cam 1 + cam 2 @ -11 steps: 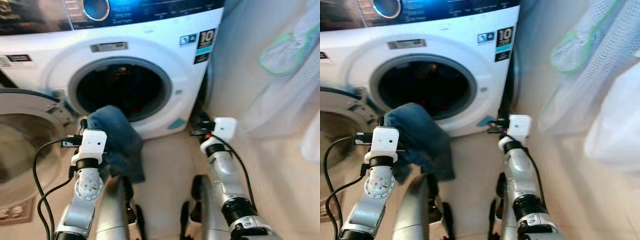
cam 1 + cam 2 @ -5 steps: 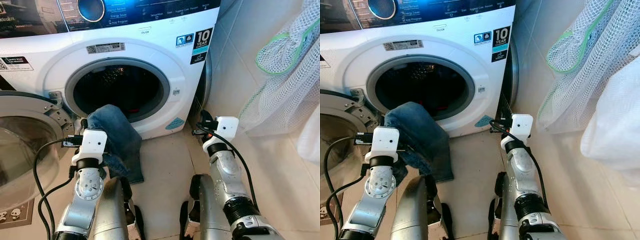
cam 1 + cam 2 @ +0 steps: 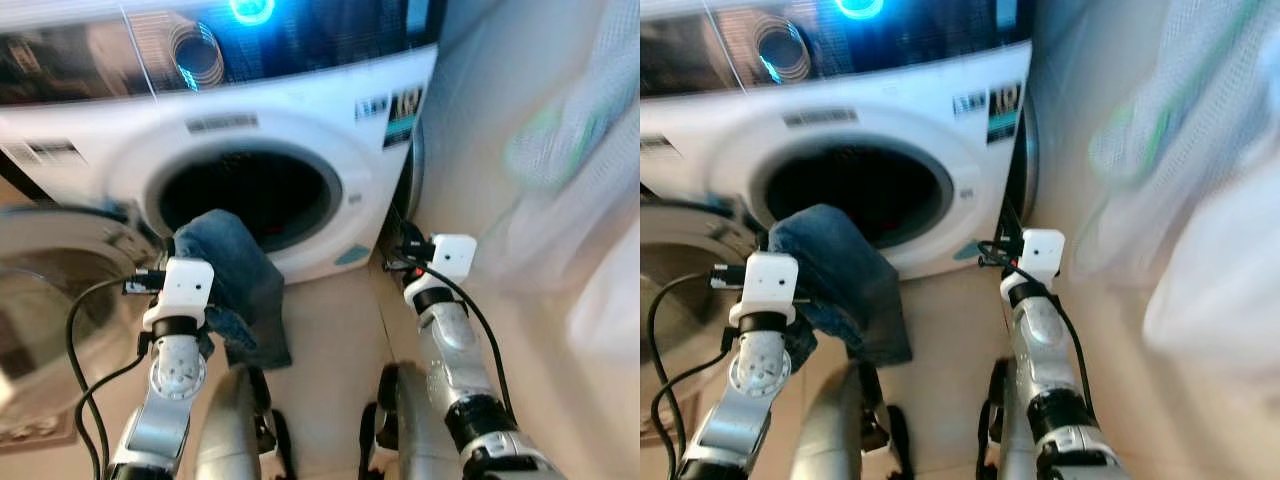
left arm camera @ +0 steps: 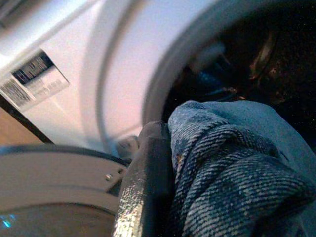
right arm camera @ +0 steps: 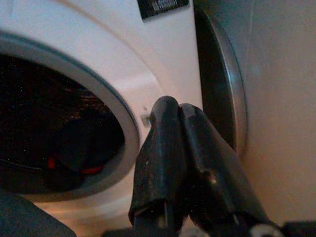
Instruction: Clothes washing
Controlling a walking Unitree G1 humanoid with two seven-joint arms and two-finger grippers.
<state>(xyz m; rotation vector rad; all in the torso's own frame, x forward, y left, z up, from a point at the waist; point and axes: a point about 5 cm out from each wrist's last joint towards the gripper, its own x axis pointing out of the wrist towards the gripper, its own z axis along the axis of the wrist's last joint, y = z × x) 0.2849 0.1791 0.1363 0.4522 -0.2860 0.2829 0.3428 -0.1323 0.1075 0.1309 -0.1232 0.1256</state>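
Note:
A white front-loading washing machine (image 3: 300, 110) stands before me with its round drum opening (image 3: 250, 195) dark; dark clothes with a red bit (image 5: 74, 163) lie inside. Its door (image 3: 50, 300) hangs open at the left. My left gripper (image 4: 158, 148) is shut on a pair of blue jeans (image 3: 235, 280), held just below and in front of the opening, and the cloth drapes down toward the floor. My right gripper (image 5: 177, 116) is shut with nothing in it, raised near the machine's lower right corner.
A white mesh laundry bag with green trim (image 3: 570, 150) hangs on the tiled wall at the right. A narrow gap (image 3: 412, 190) runs between machine and wall. Beige tiled floor (image 3: 330, 340) lies in front of the machine.
The whole picture has shifted down and blurred, so the camera has moved. The jeans stay in my left gripper and have risen slightly with it; the right gripper has also risen slightly.

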